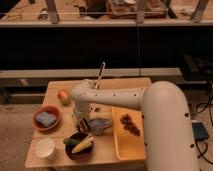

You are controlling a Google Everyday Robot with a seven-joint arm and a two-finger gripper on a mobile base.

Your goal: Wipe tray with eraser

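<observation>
The yellow tray [131, 145] lies on the right part of the wooden table [60, 86], with a cluster of dark red fruit [131, 125] in its middle. A grey-blue crumpled cloth-like thing [101, 124] lies on the table just left of the tray. My gripper [83, 123] hangs from the white arm [115, 97] and points down right beside that grey thing, on its left. The gripper is left of the tray, not over it.
A red bowl [36, 116] holds a blue sponge [46, 119] at the left. A peach-coloured fruit [63, 95] lies behind it. A white cup [46, 148] and a dark bowl [70, 152] with a corn cob stand at the front. A thin stick [101, 74] rises at the back.
</observation>
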